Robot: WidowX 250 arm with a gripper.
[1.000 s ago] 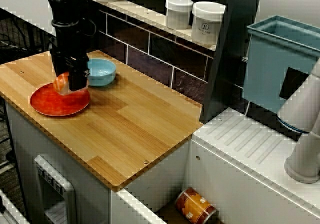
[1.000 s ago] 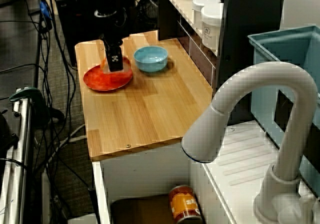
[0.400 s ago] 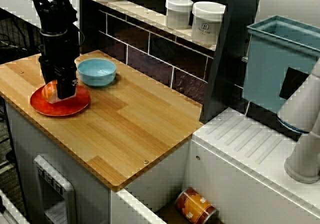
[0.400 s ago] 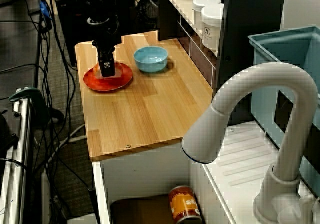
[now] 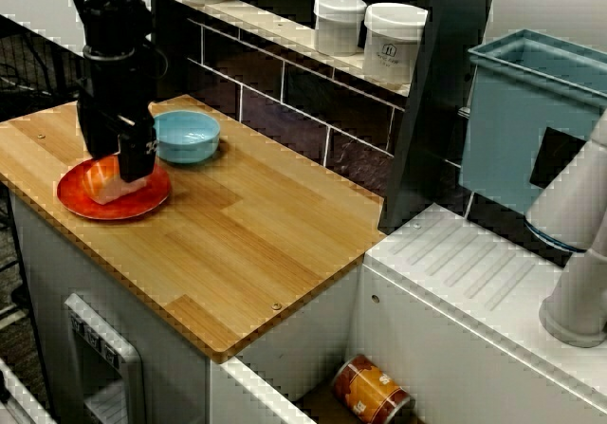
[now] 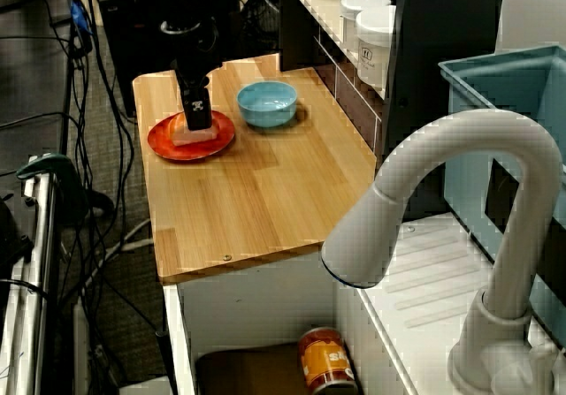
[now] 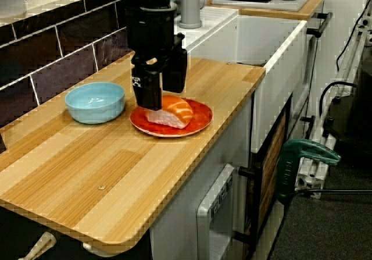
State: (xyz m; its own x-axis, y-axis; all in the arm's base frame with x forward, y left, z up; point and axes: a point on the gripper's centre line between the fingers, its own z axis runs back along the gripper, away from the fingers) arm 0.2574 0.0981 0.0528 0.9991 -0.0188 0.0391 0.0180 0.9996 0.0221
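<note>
One piece of salmon sushi [image 7: 172, 112] lies on the red plate [image 7: 200, 120], right of the blue bowl [image 7: 95, 102] in the view from the side. The gripper [image 7: 161, 99] hovers just over its far end, fingers spread. It is probably light, soft and slippery, so pinch gently across the long sides, low on the rice
</note>
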